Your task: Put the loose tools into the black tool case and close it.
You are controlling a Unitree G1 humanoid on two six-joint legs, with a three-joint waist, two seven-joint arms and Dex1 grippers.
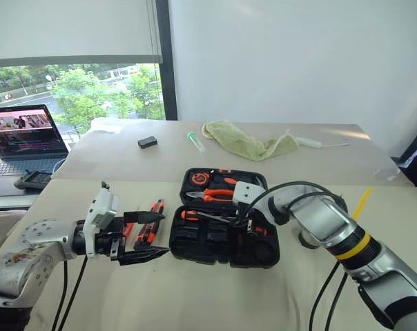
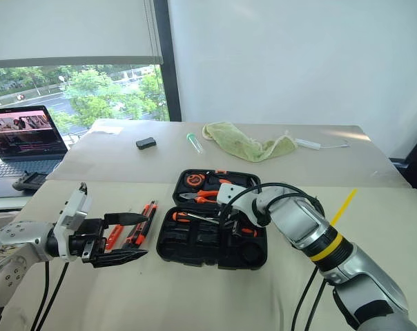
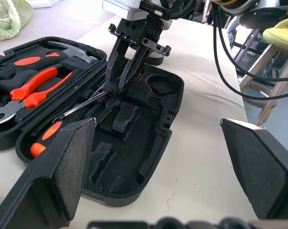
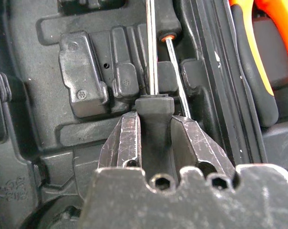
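**Seating a screwdriver in the open case**

Step in hand, by my reading: the right gripper (image 1: 244, 219) is laying a black-handled screwdriver with a steel shaft (image 4: 152, 57) into a moulded slot of the black plastic clamshell tool case (image 1: 222, 238), which lies open on the cream table (image 1: 195, 296).

- To do it well: keep the shaft in line with the slot's long channel, lower the handle until it sits flat in its recess, and only then let go. Tilting the handle risks it riding up on the moulded ribs and stopping the lid from shutting later.
- A second thin shaft with an orange collar (image 4: 175, 71) lies just beside the held one; mind not to knock it.

Right gripper: jaws nearly together, pinched on the black end of the screwdriver's handle, fingertips down inside the near half of the case.

Left gripper (image 1: 143, 238): jaws spread wide, holding nothing, hovering just left of the case.

Still loose on the table: two orange-and-black tools (image 1: 148, 222) lie side by side between the left gripper and the case; I cannot tell which tools they are. The far half of the case holds orange-handled pliers (image 1: 215, 195). Lid not yet closed.
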